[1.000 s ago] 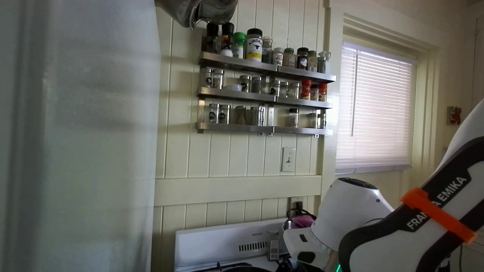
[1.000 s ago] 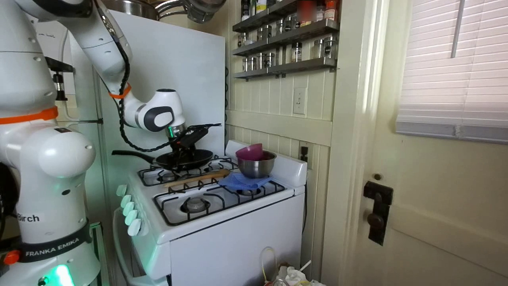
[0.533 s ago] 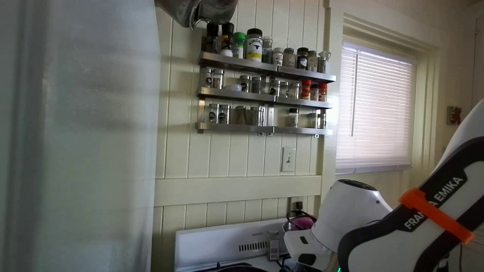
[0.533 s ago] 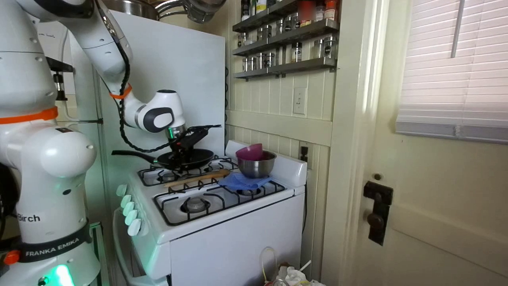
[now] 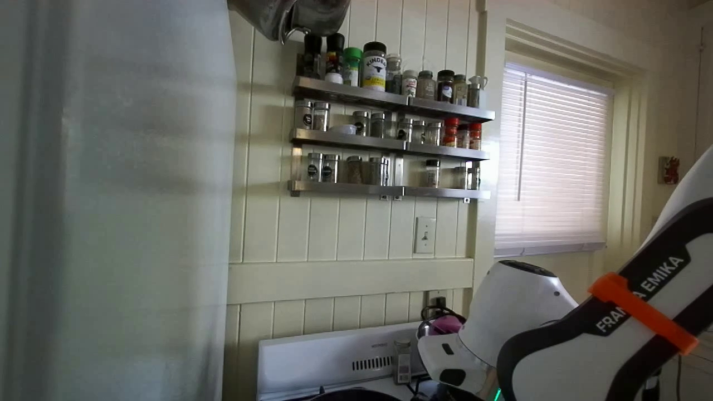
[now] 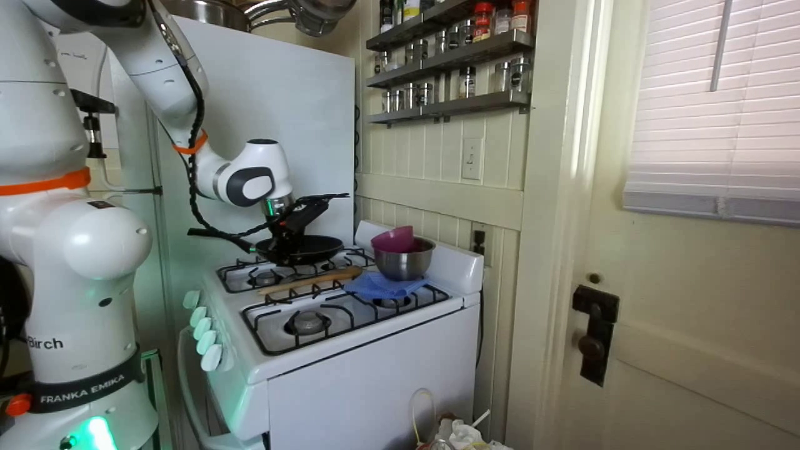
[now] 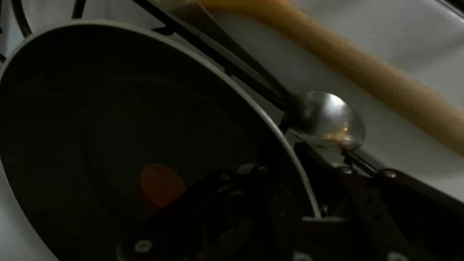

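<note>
Hand (image 7: 288, 148) grips frying pan (image 7: 119, 116) by rim; steel bowl (image 6: 403, 267) holds pink bowl (image 6: 394, 240).

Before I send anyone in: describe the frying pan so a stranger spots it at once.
In an exterior view, find the white stove. Over its side farther from the door is the frying pan. Unlike the metal bowl and pink bowl, it's black and shallow, with a long handle; the wrist view shows an orange-red spot inside.
</note>
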Controlling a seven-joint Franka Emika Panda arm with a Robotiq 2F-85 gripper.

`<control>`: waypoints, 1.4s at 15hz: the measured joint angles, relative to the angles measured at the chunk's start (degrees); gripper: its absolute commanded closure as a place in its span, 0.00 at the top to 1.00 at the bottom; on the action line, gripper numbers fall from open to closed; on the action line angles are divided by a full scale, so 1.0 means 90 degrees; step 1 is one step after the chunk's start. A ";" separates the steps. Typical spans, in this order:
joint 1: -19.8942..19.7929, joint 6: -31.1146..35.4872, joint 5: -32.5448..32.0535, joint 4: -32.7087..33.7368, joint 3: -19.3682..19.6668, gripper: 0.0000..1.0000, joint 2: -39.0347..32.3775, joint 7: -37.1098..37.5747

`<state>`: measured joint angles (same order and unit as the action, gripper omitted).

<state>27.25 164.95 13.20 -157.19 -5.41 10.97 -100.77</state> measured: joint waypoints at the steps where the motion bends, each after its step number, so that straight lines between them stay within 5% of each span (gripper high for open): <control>1: -0.0010 -0.0039 0.0000 0.0006 0.0000 0.05 0.0010 0.0070; 12: 0.0139 -0.1653 0.1881 0.0318 0.0766 0.00 0.1183 -0.0061; 16: 0.0158 -0.2185 0.1965 0.0315 0.0979 0.00 0.1493 -0.0503; 20: -0.0038 -0.2997 0.1298 0.0197 0.0890 0.00 0.1745 -0.1117; 21: -0.0104 -0.2959 0.1126 0.0137 0.0819 0.26 0.1759 -0.1182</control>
<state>26.31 138.32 23.34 -155.96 1.96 26.80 -111.40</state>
